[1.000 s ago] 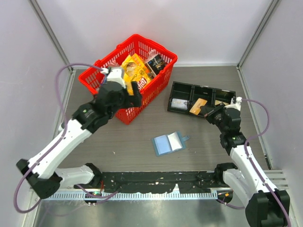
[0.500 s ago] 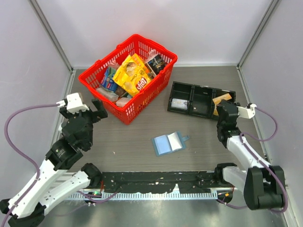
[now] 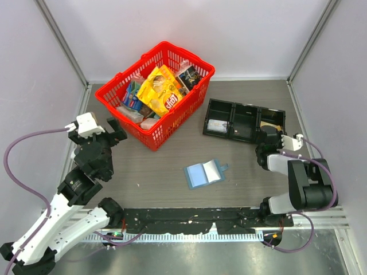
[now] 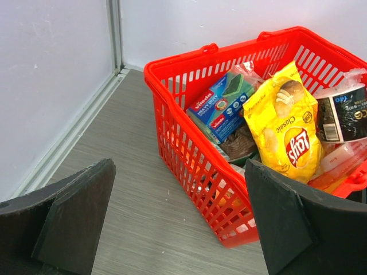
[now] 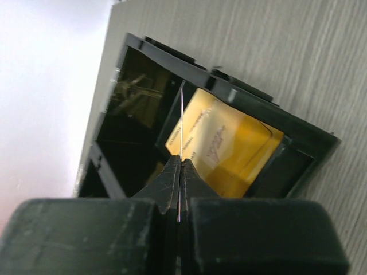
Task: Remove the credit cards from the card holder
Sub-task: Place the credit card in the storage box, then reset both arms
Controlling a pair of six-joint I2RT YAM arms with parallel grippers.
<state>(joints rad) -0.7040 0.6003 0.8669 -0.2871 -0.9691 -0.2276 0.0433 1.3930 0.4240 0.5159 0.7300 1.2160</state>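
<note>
The blue card holder (image 3: 203,173) lies open on the table, with no card showing in its pockets. My right gripper (image 3: 268,133) is at the right compartment of the black tray (image 3: 231,107). In the right wrist view it (image 5: 180,161) is shut on a thin credit card (image 5: 181,114) seen edge-on, standing over a tan-gold credit card (image 5: 226,146) that lies flat in that compartment, also seen from above (image 3: 272,122). My left gripper (image 3: 112,132) is open and empty at the far left, near the basket; its fingers (image 4: 74,223) stand wide apart.
A red basket (image 3: 196,97) full of snack packs stands at the back left, close to my left gripper (image 4: 180,229); its corner (image 4: 229,229) shows between the fingers. A pale grey-white card (image 3: 217,125) lies in the tray's left compartment. Walls close in on three sides.
My left arm has drawn back from the basket to the far left. My right arm has folded back and carried the card from the tray's middle to its right compartment.
</note>
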